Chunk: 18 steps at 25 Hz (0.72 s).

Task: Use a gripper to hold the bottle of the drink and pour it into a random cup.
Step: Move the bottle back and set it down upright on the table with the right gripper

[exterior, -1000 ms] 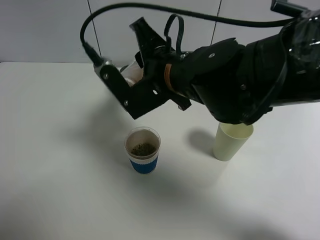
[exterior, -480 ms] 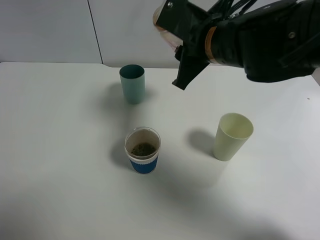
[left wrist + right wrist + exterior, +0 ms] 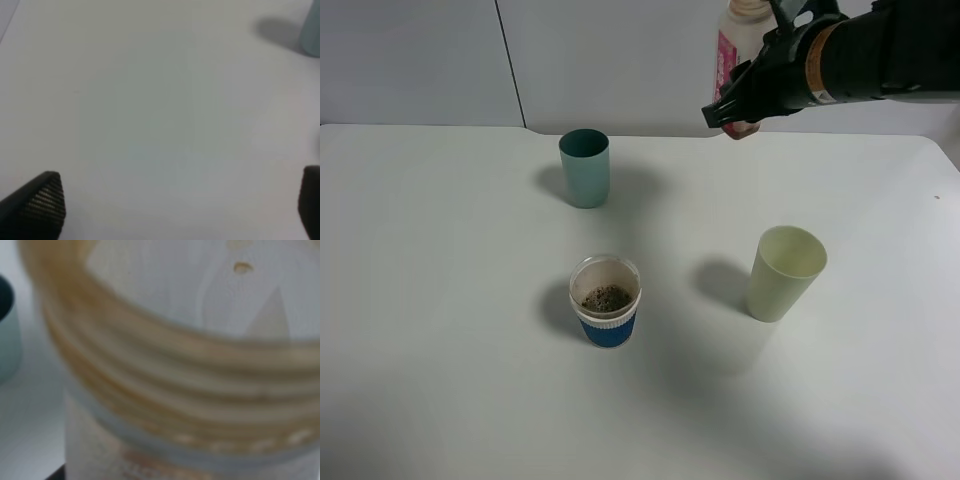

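Three cups stand on the white table (image 3: 440,300) and there is one bottle; two grippers show, one in each wrist view. The right gripper (image 3: 745,95) is raised at the far right of the table, its jaws pressed together on the bottle (image 3: 732,50); the bottle is upright in that grip, long axis vertical, open neck upward, pink-red label facing the table's left. Its threaded neck fills the right wrist view, too blurred to tell how much drink is inside. Below the gripper and well apart toward the near left stands the cup (image 3: 606,301) with the blue band, brown residue at its bottom; the teal cup (image 3: 585,167) is off to the gripper's left, lower and well apart; the pale green cup (image 3: 784,272) stands almost straight beneath it. The left gripper (image 3: 180,205) hangs over bare table, fingertips spread wide, holding nothing.
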Available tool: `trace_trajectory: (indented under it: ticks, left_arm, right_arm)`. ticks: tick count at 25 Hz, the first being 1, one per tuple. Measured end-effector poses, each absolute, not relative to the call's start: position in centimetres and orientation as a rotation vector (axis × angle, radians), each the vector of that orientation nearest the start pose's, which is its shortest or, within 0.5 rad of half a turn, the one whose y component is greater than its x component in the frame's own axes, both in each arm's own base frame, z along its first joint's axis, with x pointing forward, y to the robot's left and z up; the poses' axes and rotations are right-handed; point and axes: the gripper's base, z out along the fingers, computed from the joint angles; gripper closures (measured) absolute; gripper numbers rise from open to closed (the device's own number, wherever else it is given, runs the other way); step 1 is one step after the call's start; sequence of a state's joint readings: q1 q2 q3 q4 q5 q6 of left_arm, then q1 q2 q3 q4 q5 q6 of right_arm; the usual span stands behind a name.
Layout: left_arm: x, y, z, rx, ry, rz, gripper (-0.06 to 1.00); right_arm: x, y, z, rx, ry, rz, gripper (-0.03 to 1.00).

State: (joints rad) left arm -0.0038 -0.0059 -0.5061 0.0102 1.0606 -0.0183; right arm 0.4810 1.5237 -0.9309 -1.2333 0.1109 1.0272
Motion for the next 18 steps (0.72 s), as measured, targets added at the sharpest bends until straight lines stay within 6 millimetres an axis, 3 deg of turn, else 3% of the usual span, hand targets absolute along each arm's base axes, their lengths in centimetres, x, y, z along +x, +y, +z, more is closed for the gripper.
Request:
trace_trajectory:
  ticks: [4, 8, 18]
  left_arm:
    - [-0.7, 0.1, 27.9, -0.015, 2.032, -0.002, 0.02]
    - [-0.7, 0.1, 27.9, -0.015, 2.032, -0.002, 0.02]
    - [-0.7, 0.1, 27.9, -0.015, 2.032, -0.002, 0.02]
  right_arm:
    - [31.3, 12.3, 25.5, -0.525, 2.036, 0.118, 0.6]
    - [32.8, 10.8, 23.9, -0.501, 2.064, 0.157, 0.6]
    - [35.0, 10.5, 18.2, -0.495, 2.152, 0.232, 0.6]
